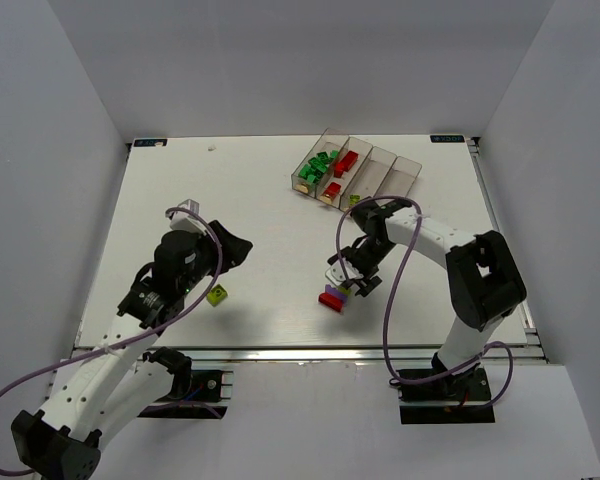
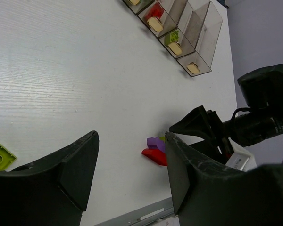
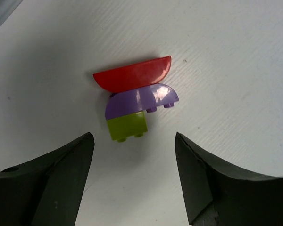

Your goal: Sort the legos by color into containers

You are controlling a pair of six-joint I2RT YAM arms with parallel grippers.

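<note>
Roughly halfway, judging from above: of four bins (image 1: 398, 172), the first holds greens (image 1: 321, 163), about five, the second reds (image 1: 345, 163), two or three, the third one lime brick (image 1: 353, 200), and the fourth nothing. Four bricks remain on the table (image 1: 260, 200): a lone lime plate (image 1: 217, 295) and a cluster (image 1: 332, 297).

Left wrist: left gripper (image 2: 130, 137) wide and empty, with the plate off to its side.

Right wrist: right gripper (image 3: 133, 141) wide and empty, just short of the touching red piece (image 3: 134, 75), purple piece (image 3: 139, 101) and lime piece (image 3: 127, 126).
</note>
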